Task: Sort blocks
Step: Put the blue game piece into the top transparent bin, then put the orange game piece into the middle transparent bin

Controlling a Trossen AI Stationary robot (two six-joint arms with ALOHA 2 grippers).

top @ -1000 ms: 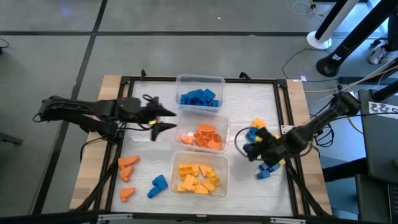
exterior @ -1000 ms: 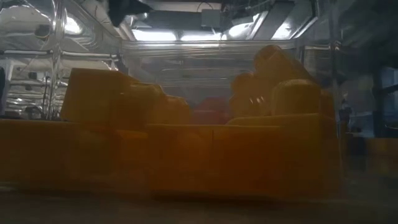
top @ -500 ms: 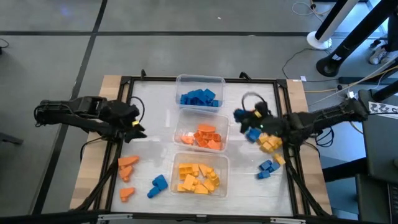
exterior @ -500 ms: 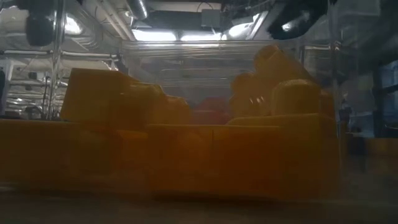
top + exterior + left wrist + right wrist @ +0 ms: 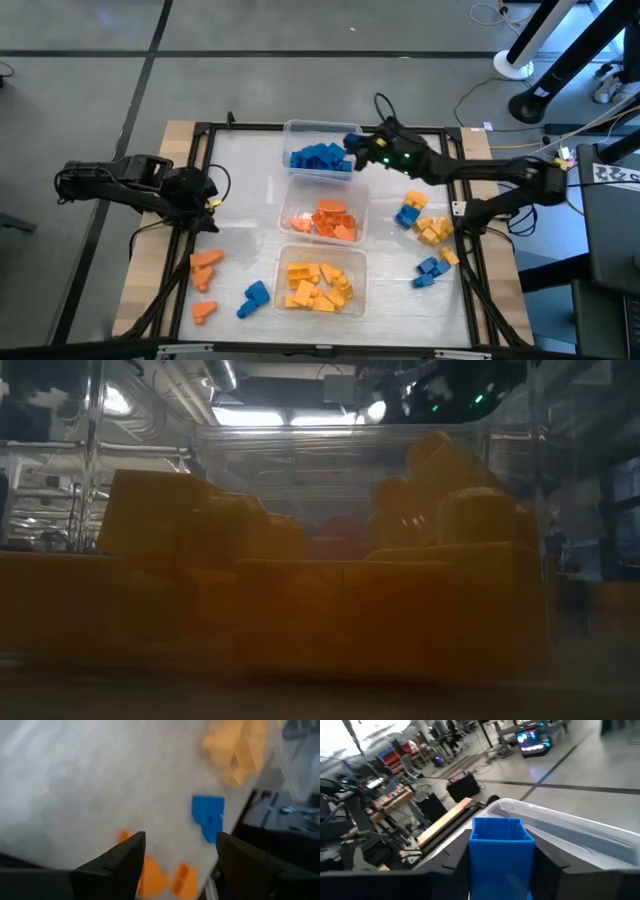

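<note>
Three clear tubs stand in a row in the high view. The far tub (image 5: 322, 128) holds blue blocks (image 5: 318, 157), the middle tub (image 5: 325, 190) orange ones, and the near tub (image 5: 322, 252) yellow ones. My right gripper (image 5: 354, 150) reaches from the right over the far tub, shut on a blue block (image 5: 502, 852). My left gripper (image 5: 207, 196) is open by the table's left edge, above loose orange blocks (image 5: 205, 265) and a loose blue block (image 5: 209, 817). Blue and yellow blocks (image 5: 425, 225) lie on the table at the right. My right gripper pinches the blue block by its two opposite side faces (image 5: 479, 865), one dark finger on each. The fingers reach in from the table's right side, slanting slightly down. The block is lifted clear and sits upright, beside the far tub's rim (image 5: 560, 822).
A black frame (image 5: 200, 135) borders the white mat on the wooden table. More loose pieces lie near the front: an orange block (image 5: 205, 310), a blue pair (image 5: 255, 297) and blue blocks (image 5: 430, 270) at the right. The low view looks through the yellow tub's wall (image 5: 300, 610).
My right gripper has carried the blue block up from the loose pile at the right, toward the far-left, to the blue tub. My left gripper has drawn back from beside the orange tub toward the table's left edge.
</note>
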